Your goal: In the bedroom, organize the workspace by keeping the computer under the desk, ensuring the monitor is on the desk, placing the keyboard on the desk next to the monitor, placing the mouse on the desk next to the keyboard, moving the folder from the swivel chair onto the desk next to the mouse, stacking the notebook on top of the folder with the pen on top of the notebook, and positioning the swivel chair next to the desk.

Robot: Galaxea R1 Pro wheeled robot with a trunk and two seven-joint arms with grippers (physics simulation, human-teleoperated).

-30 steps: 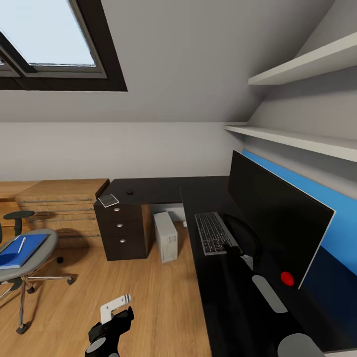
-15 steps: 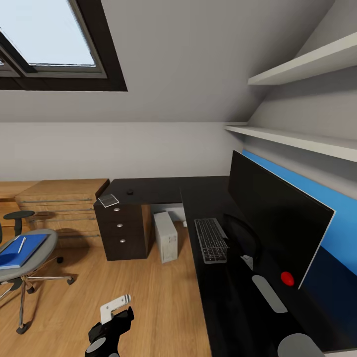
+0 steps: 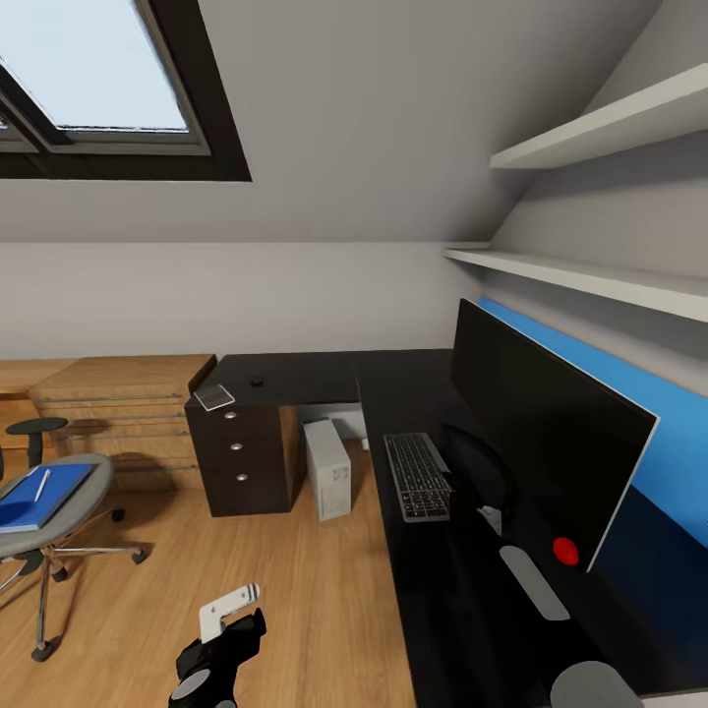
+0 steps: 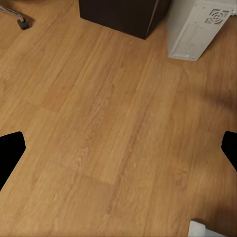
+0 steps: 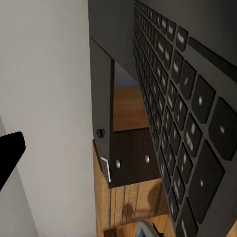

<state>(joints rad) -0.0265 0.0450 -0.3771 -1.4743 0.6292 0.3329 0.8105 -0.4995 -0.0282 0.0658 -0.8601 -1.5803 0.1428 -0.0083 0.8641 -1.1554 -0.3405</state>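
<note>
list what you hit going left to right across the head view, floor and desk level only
folder with pen on the swivel chair → notebook → mouse → computer → keyboard → monitor

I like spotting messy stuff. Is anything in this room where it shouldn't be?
Yes. A blue folder with a white pen on it lies on the swivel chair seat, not the desk. A small notebook sits crooked at the desk's corner, its edge poking out.
</note>
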